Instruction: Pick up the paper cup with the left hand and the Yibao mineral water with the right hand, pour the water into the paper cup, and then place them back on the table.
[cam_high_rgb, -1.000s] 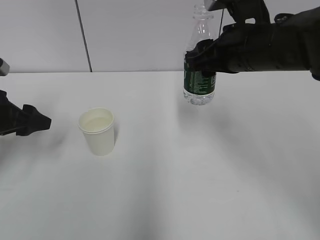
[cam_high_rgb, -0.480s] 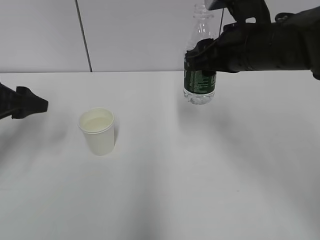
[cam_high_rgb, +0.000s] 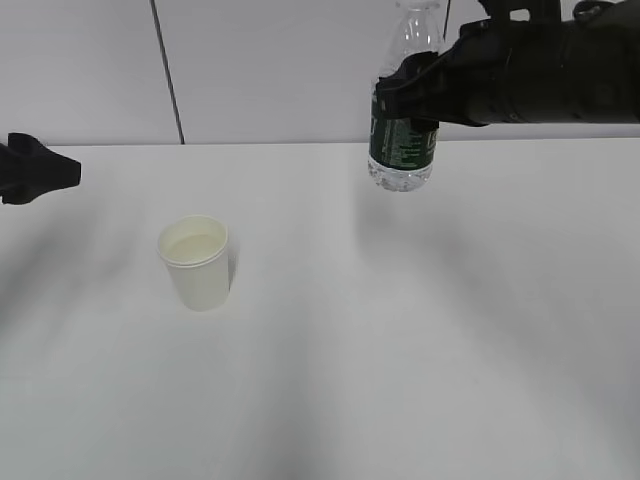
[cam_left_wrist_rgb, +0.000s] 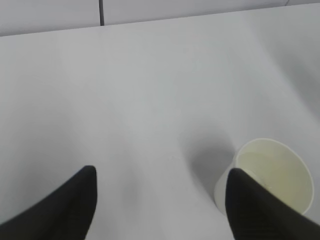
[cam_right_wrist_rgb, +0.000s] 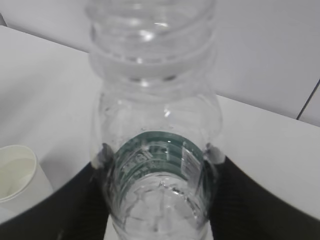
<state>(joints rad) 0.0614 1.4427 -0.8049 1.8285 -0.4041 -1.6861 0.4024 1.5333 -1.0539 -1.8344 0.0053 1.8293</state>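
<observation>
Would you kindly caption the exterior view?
Right hand holds the Yibao mineral water aloft; paper cup stands alone.

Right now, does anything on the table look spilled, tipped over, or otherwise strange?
Nothing stands out. The small white paper cup stands upright on the plain white table, with no puddle around it. The clear plastic bottle with the dark green label hangs upright in the right gripper, off the table.

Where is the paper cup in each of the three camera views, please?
Exterior view: the paper cup stands left of centre on the table, free of both arms.
Left wrist view: the cup is at the lower right, just beyond the right-hand finger.
Right wrist view: the cup sits at the lower left edge, beside the bottle.
Shared landmark: the dark wall seam.
</observation>
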